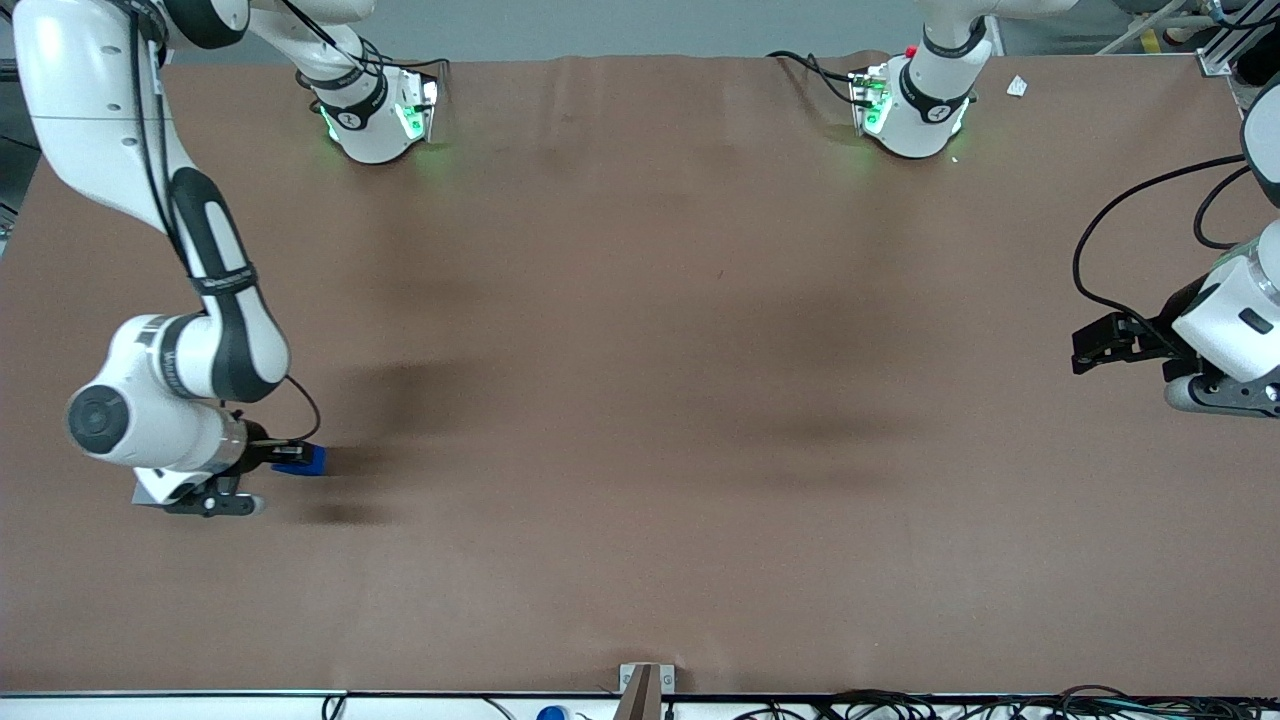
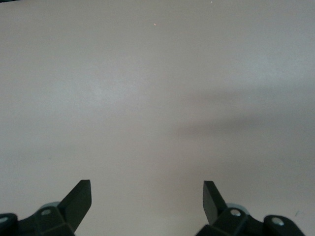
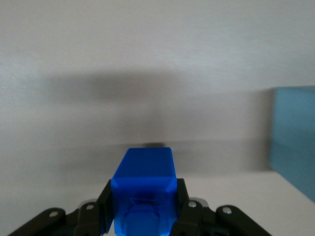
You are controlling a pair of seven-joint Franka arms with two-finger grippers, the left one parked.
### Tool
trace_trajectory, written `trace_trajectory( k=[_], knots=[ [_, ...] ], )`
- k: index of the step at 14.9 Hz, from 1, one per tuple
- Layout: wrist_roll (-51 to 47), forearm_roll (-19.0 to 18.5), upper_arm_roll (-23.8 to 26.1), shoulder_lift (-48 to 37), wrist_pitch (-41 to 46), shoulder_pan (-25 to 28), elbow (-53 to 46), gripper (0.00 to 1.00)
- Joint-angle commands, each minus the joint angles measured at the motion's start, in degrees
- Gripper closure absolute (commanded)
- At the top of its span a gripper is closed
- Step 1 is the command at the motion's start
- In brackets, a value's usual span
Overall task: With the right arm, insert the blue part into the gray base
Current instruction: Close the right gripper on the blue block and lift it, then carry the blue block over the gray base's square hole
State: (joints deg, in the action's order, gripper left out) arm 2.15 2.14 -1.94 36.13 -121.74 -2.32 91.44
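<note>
While the right arm (image 1: 215,330) is positioned at its own end of the table (image 1: 640,450), the blue part (image 3: 143,189) is clamped between the closed pincer (image 3: 142,206) fingers, above the table.

— What sort of place is this?
— A robotics lab: white arm bases (image 1: 375,120) bolted at twelve o'clock on a brown-covered table (image 1: 640,400).
— Anything else?
— Loose cables (image 1: 900,703) at six o'clock; aluminium framing (image 1: 1225,45) at one o'clock.

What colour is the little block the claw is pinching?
Bright blue part, held in the gripper; clearest in the right wrist view.
</note>
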Motion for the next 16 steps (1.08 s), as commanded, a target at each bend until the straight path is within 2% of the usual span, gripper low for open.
trace_trajectory(
  k=[1, 7, 11, 16],
  knots=[
    [2.4, 0.9, 0.8, -2.2, 5.6, -5.4, -5.6, 1.0],
    [6.8, 1.0, 0.8, -3.0, 6.5, -11.0, -10.0, 1.0],
    [10.5, 0.8, 0.8, -1.0, 4.7, -11.3, -10.4, 1.0],
    [19.6, 0.1, 0.6, 0.3, 2.7, -12.0, -10.4, 1.0]
  ],
)
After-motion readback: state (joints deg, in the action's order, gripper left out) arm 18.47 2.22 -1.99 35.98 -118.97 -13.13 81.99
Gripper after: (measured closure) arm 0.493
